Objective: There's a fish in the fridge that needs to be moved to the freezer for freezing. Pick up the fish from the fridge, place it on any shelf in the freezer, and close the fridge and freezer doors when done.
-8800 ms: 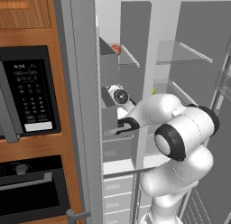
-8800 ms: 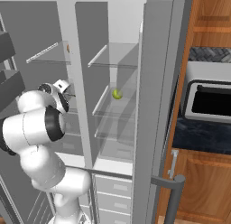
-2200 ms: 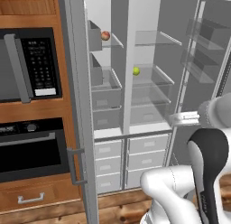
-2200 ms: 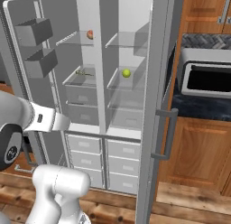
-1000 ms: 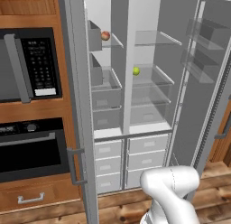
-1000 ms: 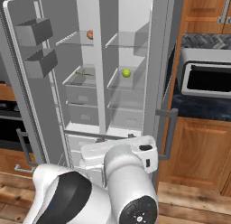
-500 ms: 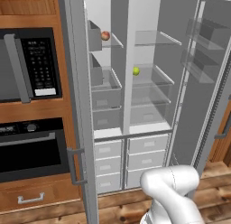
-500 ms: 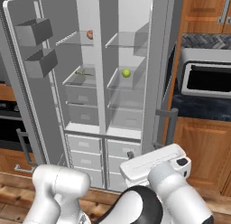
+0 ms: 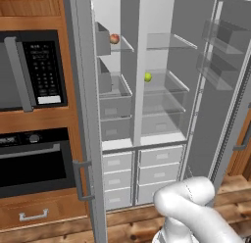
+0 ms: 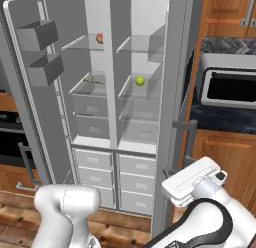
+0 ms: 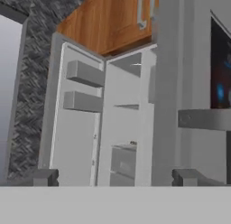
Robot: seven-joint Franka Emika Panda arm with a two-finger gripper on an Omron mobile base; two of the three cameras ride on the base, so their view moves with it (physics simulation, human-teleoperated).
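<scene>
1. Two doors, both open: the fridge door (image 10: 181, 92) and the freezer door (image 10: 47, 117). You appear to be at the closing step.
2. One freezer (image 10: 90, 17). The small dark thing on its glass shelf looks like the fish (image 10: 92, 81).
3. One gripper (image 11: 115, 178), fingers wide apart and empty, outside the fridge door. Push that door shut next.
4. One apple (image 9: 114, 38), one lime (image 9: 147, 77).

Small dark item (image 10: 90, 81) on freezer (image 10: 92, 99) shelf, possibly fish, too small to tell.

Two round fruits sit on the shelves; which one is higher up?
The reddish fruit on the top shelf of the left compartment; the green fruit sits one shelf lower, right compartment.
</scene>
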